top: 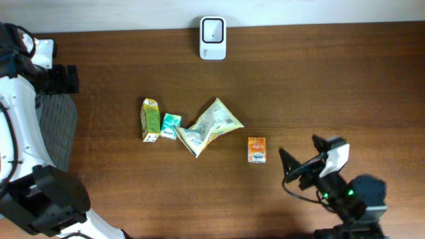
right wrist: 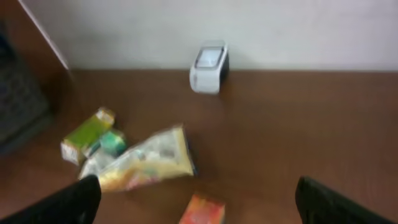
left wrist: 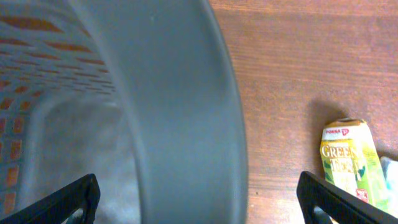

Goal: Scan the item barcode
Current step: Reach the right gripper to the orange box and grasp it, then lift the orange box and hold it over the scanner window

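The white barcode scanner [top: 212,38] stands at the table's far edge, also in the right wrist view [right wrist: 209,66]. Mid-table lie a green carton [top: 151,119], a small teal packet [top: 171,125], a yellow pouch [top: 211,126] and an orange box [top: 257,150]. My right gripper [top: 290,171] is open just right of the orange box [right wrist: 202,211], holding nothing. My left gripper [top: 65,78] is open at the far left, empty, above a grey basket's rim [left wrist: 186,93]. The green carton [left wrist: 351,162] shows at its right.
The grey basket [top: 56,126] sits on the table's left side, under the left arm. A pale wall runs behind the scanner. Bare brown tabletop [top: 345,86] stretches across the right side.
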`<state>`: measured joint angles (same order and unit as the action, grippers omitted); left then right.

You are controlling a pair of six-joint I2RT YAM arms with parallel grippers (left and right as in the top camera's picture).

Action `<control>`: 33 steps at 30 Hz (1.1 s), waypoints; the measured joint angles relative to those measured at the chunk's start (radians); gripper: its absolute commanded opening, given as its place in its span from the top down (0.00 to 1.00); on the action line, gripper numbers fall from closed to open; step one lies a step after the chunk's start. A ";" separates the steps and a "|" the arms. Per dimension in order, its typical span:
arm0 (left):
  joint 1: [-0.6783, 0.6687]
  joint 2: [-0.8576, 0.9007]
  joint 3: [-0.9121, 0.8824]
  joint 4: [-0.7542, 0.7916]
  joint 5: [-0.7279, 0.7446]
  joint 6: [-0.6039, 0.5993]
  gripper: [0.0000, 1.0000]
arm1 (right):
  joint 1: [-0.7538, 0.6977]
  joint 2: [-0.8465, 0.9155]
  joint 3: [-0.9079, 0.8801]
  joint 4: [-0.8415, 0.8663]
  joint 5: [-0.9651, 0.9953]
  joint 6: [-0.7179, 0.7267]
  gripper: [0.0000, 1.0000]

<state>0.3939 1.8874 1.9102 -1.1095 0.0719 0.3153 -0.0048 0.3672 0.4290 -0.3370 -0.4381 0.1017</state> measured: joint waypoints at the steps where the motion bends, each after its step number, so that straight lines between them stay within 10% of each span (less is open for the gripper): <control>1: 0.000 0.000 0.000 -0.001 0.000 0.000 0.01 | 0.000 0.095 0.111 -0.098 -0.008 -0.002 0.01; 8: 0.000 0.000 0.000 -0.001 0.000 0.000 0.01 | 0.000 0.696 0.523 -0.354 -0.077 -0.008 0.04; 10: 0.000 0.000 0.000 -0.001 0.001 0.000 0.01 | 0.000 0.867 0.528 -0.343 -0.137 0.000 0.31; 16: 0.000 0.000 0.000 -0.001 0.000 0.000 0.01 | 0.082 1.256 0.529 -0.352 -0.140 0.010 0.62; 33: 0.000 0.000 0.000 -0.001 0.000 0.000 0.01 | 0.121 1.417 0.529 -0.309 -0.095 0.012 0.96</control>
<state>0.3939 1.8874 1.9099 -1.1103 0.0723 0.3153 0.1162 1.7840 0.9585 -0.6460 -0.5327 0.1139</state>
